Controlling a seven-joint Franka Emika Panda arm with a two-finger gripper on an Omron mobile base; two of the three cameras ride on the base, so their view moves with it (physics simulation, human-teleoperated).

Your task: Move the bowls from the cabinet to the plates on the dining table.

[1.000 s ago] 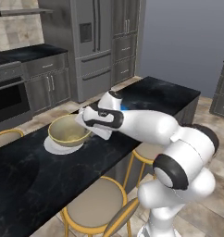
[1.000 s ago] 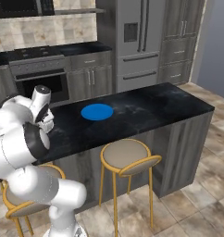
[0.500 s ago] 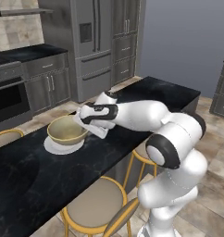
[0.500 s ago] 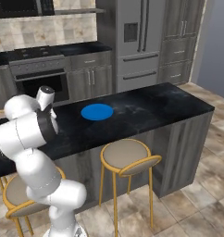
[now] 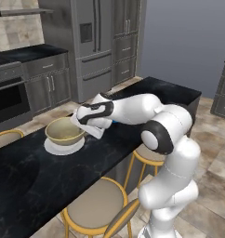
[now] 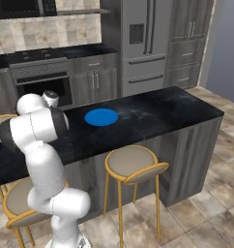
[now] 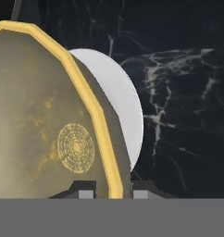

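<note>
Where the white arm reaches across the long black white-veined marble dining table [image 5: 49, 181] in the left base view, its two-finger gripper [image 5: 79, 124] sits at the right rim of the round tan bowl with the yellow rim [image 5: 64, 132]. That bowl is held just above the small flat white plate [image 5: 63, 147], whose edge shows all around its base. Yellow-framed round stools [image 5: 93, 209] stand along the near side of the table.

Seen from the right base view, the bright blue flat round plate [image 6: 101, 116] lies bare on the dining table, well apart from the arm, which bends away toward the left edge. Dark grey drawer units [image 6: 95, 80] and a tall steel refrigerator [image 6: 143, 43] line the far wall.

Looking along the hand view, the two dark fingertips [image 7: 86, 190] stand one inside and one outside the bowl's yellow rim, clamped onto the wall between them. The white plate peeks out behind the bowl, against the veined marble.
</note>
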